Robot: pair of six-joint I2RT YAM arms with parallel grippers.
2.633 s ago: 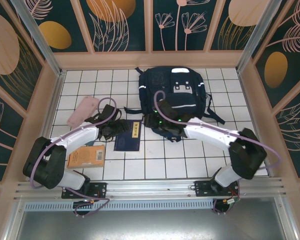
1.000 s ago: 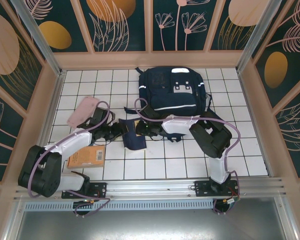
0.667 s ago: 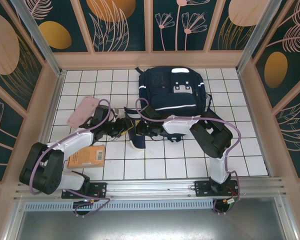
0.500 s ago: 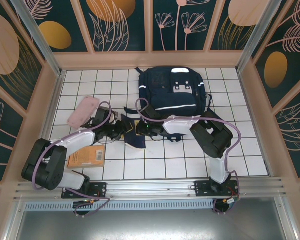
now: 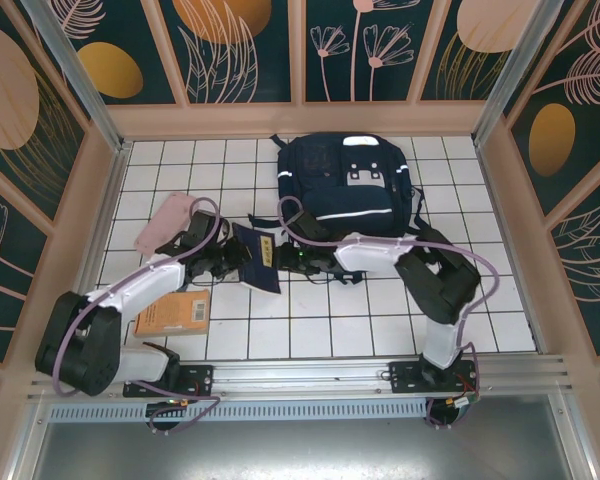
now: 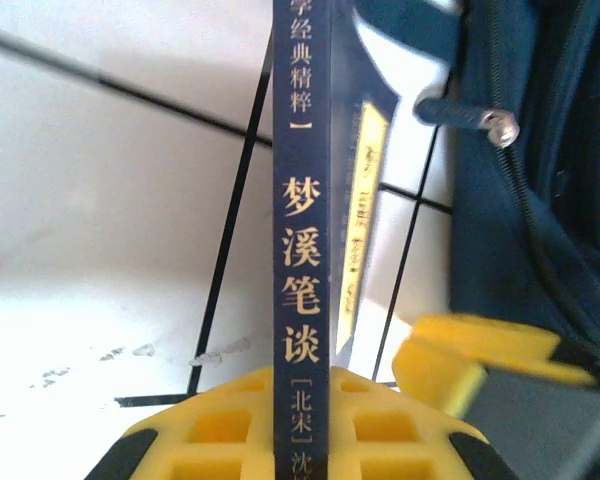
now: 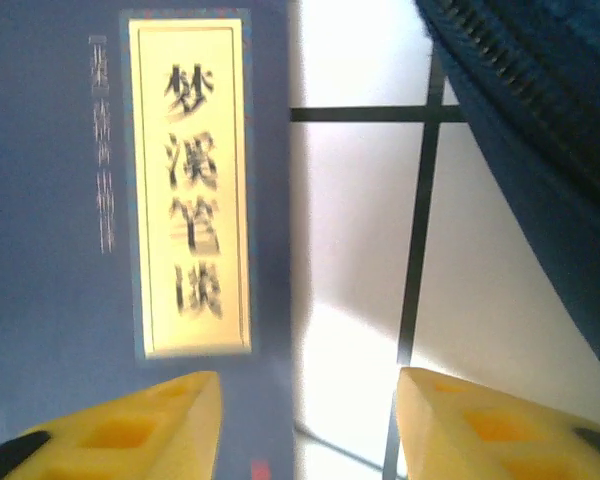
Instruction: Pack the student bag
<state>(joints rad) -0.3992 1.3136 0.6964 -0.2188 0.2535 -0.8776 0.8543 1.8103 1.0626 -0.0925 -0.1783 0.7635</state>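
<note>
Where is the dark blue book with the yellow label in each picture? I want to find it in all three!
Top external: the navy book is in the middle, between the two arms, below-left of the student bag.
Left wrist: the book's spine runs up the centre.
Right wrist: its cover with the yellow label is on the left.
Shared landmark: the student bag, on the right in the left wrist view and top right in the right wrist view.

open tiles (image 5: 330, 325) front-right, navy book (image 5: 256, 258) at ctr, student bag (image 5: 350, 180) blocks back, orange book (image 5: 172, 312) + pink case (image 5: 158, 225) left
</note>
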